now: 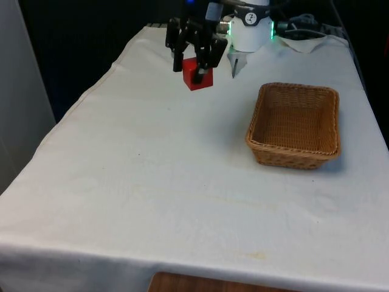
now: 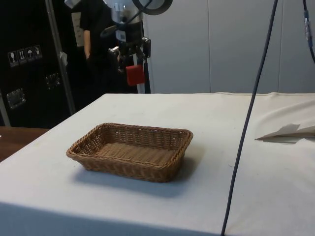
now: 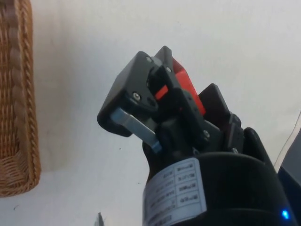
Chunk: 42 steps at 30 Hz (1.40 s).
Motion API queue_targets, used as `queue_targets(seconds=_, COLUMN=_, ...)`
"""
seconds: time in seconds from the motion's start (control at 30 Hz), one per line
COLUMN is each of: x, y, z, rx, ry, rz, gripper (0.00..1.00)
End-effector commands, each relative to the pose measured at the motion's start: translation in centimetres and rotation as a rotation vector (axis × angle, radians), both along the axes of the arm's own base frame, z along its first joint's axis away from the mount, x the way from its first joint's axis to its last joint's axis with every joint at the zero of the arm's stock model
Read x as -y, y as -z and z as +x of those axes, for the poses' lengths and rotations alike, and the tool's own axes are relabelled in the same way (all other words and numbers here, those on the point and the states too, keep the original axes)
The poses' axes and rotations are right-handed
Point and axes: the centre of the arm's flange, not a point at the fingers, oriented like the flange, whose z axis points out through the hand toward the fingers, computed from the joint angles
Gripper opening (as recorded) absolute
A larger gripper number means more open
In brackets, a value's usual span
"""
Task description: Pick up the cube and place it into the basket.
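Observation:
The red cube [image 1: 199, 76] hangs in the air above the far end of the table, with my black gripper [image 1: 189, 69] shut on it. In the side view the cube [image 2: 134, 75] sits between the fingers of the gripper [image 2: 131, 68], well above the white cloth. The wrist view shows the gripper [image 3: 181, 89] with a strip of the cube [image 3: 187, 84] between its black fingers. The brown wicker basket [image 1: 264, 115] stands on the front view's right, nearer the camera than the cube. Its rim [image 2: 129, 128] shows in the side view, and nothing lies in it.
A crumpled white cloth [image 1: 307, 41] lies at the far right corner beside the robot's base. A dark cable [image 2: 250, 113] hangs down across the side view. The cloth itself is folded up there. A person in dark clothes [image 2: 96, 34] stands behind the table.

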Motion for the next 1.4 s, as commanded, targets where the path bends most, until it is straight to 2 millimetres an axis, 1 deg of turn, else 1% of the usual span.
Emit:
queue_targets(seconds=0.0, x=-0.4, y=-0.2, z=-0.3, rx=0.002, ry=0.007, rz=-0.006, gripper=0.09)
queue_targets(seconds=0.23, x=-2.0, y=0.0, z=-0.7, rx=-0.003, ry=0.017, rz=-0.001, gripper=0.09)
queue_targets(seconds=0.27, x=-1.8, y=0.2, z=-0.5, rx=-0.005, ry=0.012, rz=0.005, gripper=0.09)
queue_targets(seconds=0.57, x=-4.0, y=0.1, z=-1.2, rx=-0.009, ry=0.028, rz=0.008, gripper=0.09)
queue_targets(seconds=0.6, x=-3.9, y=0.3, z=-1.1, rx=-0.012, ry=0.023, rz=0.016, gripper=0.09)
queue_targets(seconds=0.87, x=-6.1, y=0.3, z=-1.8, rx=-0.018, ry=0.038, rz=0.014, gripper=0.09)
queue_targets(seconds=0.9, x=-5.7, y=0.4, z=-1.5, rx=-0.020, ry=0.032, rz=0.019, gripper=0.09)
queue_targets(seconds=0.97, x=-6.5, y=0.4, z=-1.9, rx=-0.019, ry=0.040, rz=0.013, gripper=0.09)
queue_targets(seconds=1.13, x=-7.7, y=0.5, z=-2.1, rx=-0.022, ry=0.043, rz=0.016, gripper=0.09)
queue_targets(seconds=1.23, x=-7.9, y=0.8, z=-2.0, rx=-0.027, ry=0.039, rz=0.023, gripper=0.09)
queue_targets(seconds=1.37, x=-9.4, y=0.7, z=-2.3, rx=-0.027, ry=0.048, rz=0.017, gripper=0.09)
